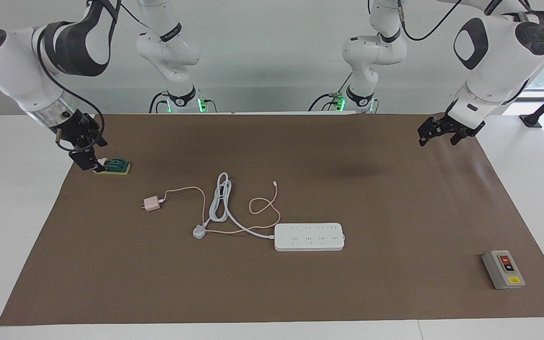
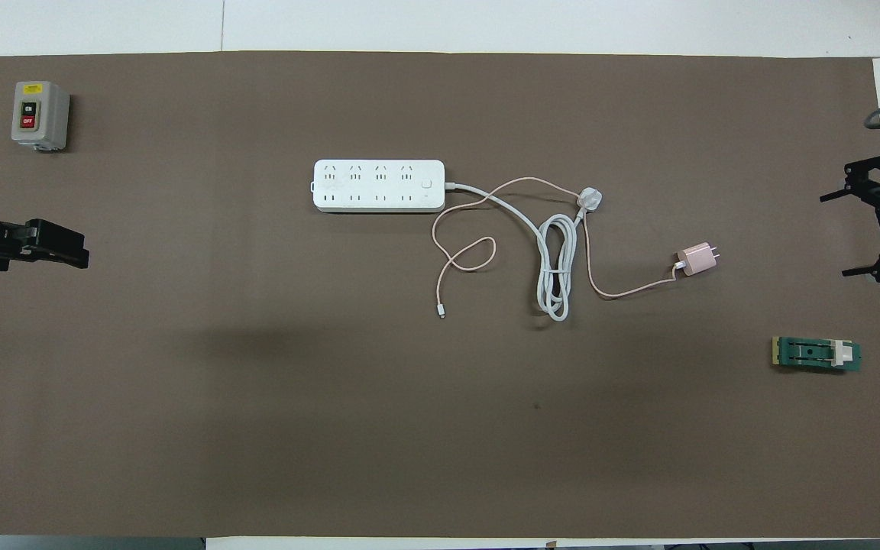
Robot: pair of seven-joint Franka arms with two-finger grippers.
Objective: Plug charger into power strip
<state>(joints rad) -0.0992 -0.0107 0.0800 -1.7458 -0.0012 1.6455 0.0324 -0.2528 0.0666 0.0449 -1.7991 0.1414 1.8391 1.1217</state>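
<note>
Charger [image 1: 150,204]: frame left-centre, below-right of empty, wide-open right tool [image 1: 88,160]; nearer arm.
Left tool [image 1: 444,132]: open, empty, waiting.

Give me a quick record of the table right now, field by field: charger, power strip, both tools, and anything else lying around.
charger: pale pink charger flat on the mat, unplugged, toward the right arm's end
power strip: white power strip mid-table, sockets up, all free
strip plug: three-pin plug lying loose between the two
right tool: right tool open, empty, over the mat's edge
left tool: left tool open, empty, waiting
other: grey switch box; green block
</note>
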